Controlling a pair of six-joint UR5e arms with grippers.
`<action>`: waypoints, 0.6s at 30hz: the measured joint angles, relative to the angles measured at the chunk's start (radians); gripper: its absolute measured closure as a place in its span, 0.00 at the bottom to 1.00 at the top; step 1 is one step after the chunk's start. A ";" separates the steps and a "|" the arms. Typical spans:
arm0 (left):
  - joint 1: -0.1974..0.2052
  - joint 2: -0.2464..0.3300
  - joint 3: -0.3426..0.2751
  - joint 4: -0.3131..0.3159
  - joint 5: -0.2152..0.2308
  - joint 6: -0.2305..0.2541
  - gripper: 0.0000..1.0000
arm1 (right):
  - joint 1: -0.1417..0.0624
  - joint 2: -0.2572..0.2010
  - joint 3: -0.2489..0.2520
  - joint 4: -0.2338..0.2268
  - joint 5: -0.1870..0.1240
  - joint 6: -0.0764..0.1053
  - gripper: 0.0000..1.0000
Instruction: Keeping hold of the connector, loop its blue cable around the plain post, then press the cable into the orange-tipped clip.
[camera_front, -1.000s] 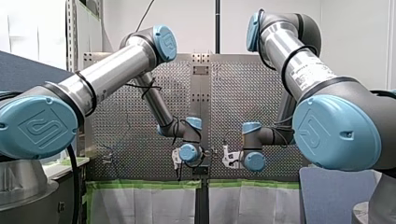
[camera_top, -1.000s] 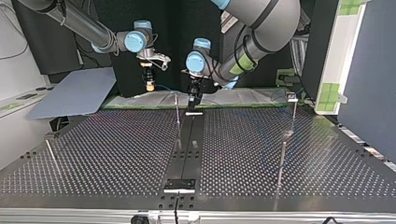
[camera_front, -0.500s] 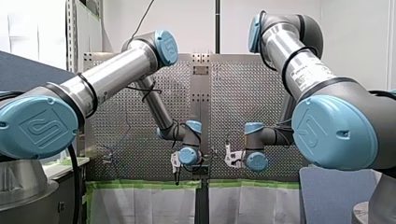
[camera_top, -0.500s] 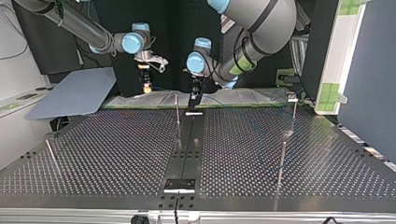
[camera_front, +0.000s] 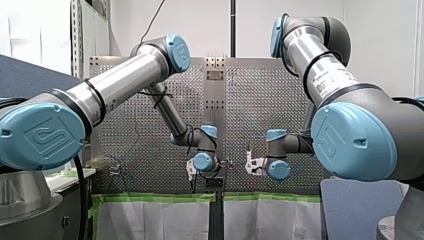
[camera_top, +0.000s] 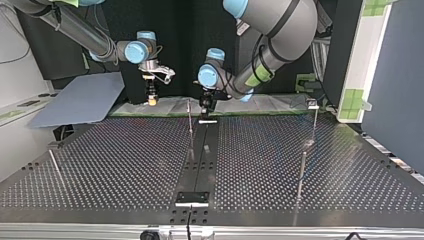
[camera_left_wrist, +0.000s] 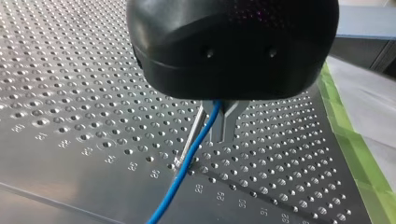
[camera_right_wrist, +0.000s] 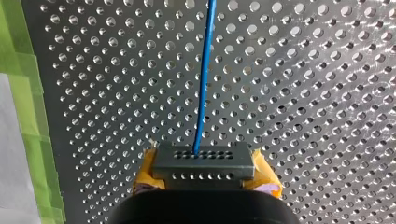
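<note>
Logging the surface first: the perforated table is bare steel edged with green tape, and a grey-blue board lies beyond its edge at the top view's left. My right gripper has its yellow pads clamped on the dark connector. The blue cable runs straight ahead from it over the table. At my left gripper the cable passes between the metal fingers; I cannot tell whether they pinch it.

Top view: my right gripper and my left gripper sit by the table's arm-side edge, with a post between them. The connector is in my right gripper, cable running ahead.
</note>
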 joint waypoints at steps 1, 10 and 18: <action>0.002 -0.002 0.004 -0.006 0.004 -0.002 1.00 | -0.002 0.000 -0.001 0.001 -0.002 0.002 1.00; 0.025 -0.041 0.063 -0.076 0.046 -0.008 1.00 | -0.060 0.003 -0.022 0.017 -0.036 0.017 1.00; 0.050 -0.050 0.097 -0.116 0.071 -0.010 1.00 | -0.137 0.003 -0.033 0.027 -0.088 0.018 1.00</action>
